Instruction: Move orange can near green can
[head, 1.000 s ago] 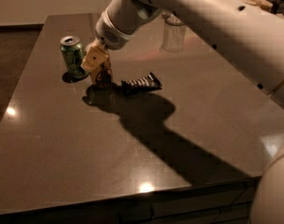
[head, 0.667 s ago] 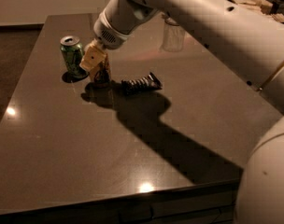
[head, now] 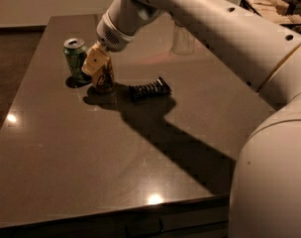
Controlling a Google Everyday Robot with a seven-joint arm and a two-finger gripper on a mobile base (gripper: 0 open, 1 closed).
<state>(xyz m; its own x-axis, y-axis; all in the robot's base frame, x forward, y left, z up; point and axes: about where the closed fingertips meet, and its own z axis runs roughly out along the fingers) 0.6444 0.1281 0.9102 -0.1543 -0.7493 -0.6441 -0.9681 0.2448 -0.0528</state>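
The green can (head: 75, 59) stands upright at the far left of the dark table (head: 91, 152). The orange can (head: 105, 79) stands on the table just to its right, a small gap between them. My gripper (head: 96, 63) reaches down from the upper right and is opening at the upper part of the orange can, hiding its top. The white arm (head: 200, 19) runs across the upper right of the view.
A black ribbed object (head: 149, 89) lies on the table right of the orange can. A clear container (head: 182, 37) stands farther back, partly behind the arm. A box with items (head: 276, 9) sits at the top right. The table's front edge runs along the bottom.
The gripper has gone from shut to partly open; the gripper and the orange can stay in the same spot beside the green can.
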